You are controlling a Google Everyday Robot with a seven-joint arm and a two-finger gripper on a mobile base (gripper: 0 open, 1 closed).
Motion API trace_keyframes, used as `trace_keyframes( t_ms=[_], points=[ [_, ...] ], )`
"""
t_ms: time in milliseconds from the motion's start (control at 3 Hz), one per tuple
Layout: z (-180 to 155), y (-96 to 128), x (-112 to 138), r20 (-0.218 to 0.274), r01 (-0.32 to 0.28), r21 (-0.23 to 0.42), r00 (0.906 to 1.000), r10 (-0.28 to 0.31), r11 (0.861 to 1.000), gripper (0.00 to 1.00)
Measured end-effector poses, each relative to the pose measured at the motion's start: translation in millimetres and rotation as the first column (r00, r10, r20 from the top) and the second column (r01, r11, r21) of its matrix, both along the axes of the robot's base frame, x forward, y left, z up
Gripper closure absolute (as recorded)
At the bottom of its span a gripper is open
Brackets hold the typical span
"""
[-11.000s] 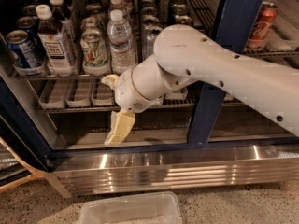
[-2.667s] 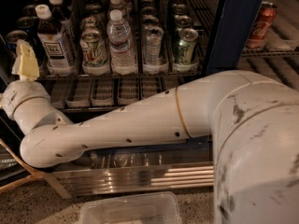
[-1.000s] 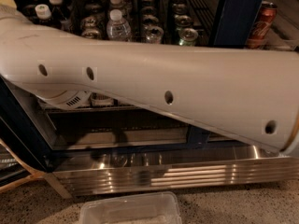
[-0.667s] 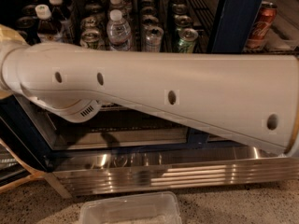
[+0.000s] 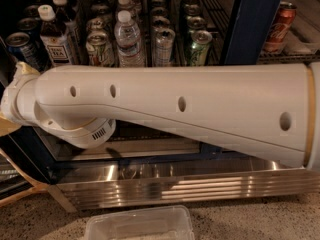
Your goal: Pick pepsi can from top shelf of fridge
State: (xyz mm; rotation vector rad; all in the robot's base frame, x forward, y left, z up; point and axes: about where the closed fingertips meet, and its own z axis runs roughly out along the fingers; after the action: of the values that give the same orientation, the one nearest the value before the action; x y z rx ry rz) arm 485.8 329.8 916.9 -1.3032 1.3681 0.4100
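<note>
The pepsi can (image 5: 19,48), blue with a silver top, stands at the far left of the top shelf (image 5: 150,59) inside the fridge (image 5: 249,24). My white arm (image 5: 190,109) stretches across the whole view in front of the shelf's edge. The gripper (image 5: 14,98) is at the far left edge, just below and in front of the pepsi can; only beige parts of it show beside the wrist. The can's lower part is hidden behind the wrist.
Water bottles (image 5: 129,34), a dark labelled bottle (image 5: 56,36) and green-white cans (image 5: 199,46) fill the shelf to the right of the pepsi can. A red cola can (image 5: 277,26) stands beyond the dark blue frame. The ribbed steel base panel (image 5: 190,184) and a clear plastic bin (image 5: 140,226) lie below.
My arm has dropped lower in the view, uncovering more of the top shelf and the pepsi can. The wrist end has shifted slightly right, away from the picture's edge.
</note>
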Motion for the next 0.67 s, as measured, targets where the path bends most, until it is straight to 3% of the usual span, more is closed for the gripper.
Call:
trace_keyframes(
  t_ms=[333, 667],
  points=[
    [6, 3, 4, 0.021, 0.006, 0.005, 0.9998, -0.006, 1.000, 0.25],
    [20, 9, 23, 0.061, 0.043, 0.036, 0.9971, -0.045, 0.998, 0.27]
  ],
)
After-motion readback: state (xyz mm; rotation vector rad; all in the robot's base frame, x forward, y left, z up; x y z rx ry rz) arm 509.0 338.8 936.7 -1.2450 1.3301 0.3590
